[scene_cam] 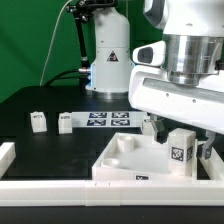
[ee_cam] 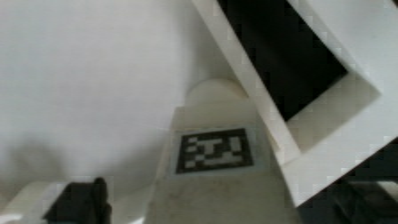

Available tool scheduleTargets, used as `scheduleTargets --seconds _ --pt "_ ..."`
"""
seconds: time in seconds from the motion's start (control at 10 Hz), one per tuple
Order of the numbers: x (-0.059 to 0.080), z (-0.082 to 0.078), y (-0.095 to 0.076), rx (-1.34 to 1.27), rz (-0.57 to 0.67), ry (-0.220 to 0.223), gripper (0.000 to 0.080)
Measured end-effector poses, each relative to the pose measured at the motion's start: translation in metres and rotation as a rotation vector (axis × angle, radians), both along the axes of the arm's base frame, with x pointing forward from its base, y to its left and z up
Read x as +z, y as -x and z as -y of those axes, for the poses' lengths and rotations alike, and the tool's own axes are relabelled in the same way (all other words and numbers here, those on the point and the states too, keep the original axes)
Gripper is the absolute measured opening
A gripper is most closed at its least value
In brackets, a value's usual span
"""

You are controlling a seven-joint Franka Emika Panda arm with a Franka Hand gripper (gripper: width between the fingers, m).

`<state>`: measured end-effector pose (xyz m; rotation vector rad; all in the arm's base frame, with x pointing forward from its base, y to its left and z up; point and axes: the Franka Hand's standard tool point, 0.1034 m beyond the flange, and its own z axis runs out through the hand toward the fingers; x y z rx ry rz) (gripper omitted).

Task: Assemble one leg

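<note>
scene layout, exterior view, ordered from that view's left to its right.

1. background: a green backdrop point(scene_cam: 30, 40) covers the far wall on the left side. a dark cable hangs in front of it. a white arm base point(scene_cam: 108, 55) stands at the far edge of the desk point(scene_cam: 40, 100).

2. surface: the desk is black and matte. a white rail point(scene_cam: 8, 152) runs along its left and near edges.

3. loose parts: two small white posts rest upright on the desk, well apart from the tray. the first spare post point(scene_cam: 39, 121) is leftmost; the second spare post point(scene_cam: 65, 122) stands just beside it. each shows a tag on a face.

4. the marker board point(scene_cam: 108, 119) lies flat on the desk, right of the two posts, and carries several black-and-white tags.

5. the tray point(scene_cam: 120, 160) is white and square with a raised rim and round corner sockets. it sits near the front, right of centre.

6. the leg point(scene_cam: 181, 150) stands upright at the tray's right side, tag face toward the camera. whether it is seated in a socket cannot be told.

7. the pincer point(scene_cam: 180, 125) hangs directly above the leg under the large white wrist housing. the fingers flank the top of the leg; firm pinching contact cannot be told.

wrist view: the leg point(ee_cam: 217, 150) fills the centre, tag visible, with the tray rim point(ee_cam: 285, 90) beside it and dark desk beyond. two dark fingertips show at the frame edge.
</note>
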<state>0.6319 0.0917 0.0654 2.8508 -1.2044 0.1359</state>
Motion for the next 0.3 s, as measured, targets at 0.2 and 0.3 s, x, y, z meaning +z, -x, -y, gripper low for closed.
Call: scheduleTargets --seconds 0.2,0.3 --pt "0.0 0.0 0.0 0.0 0.0 0.0 0.0648" --pt "0.0 0.0 0.0 0.0 0.0 0.0 0.0648"
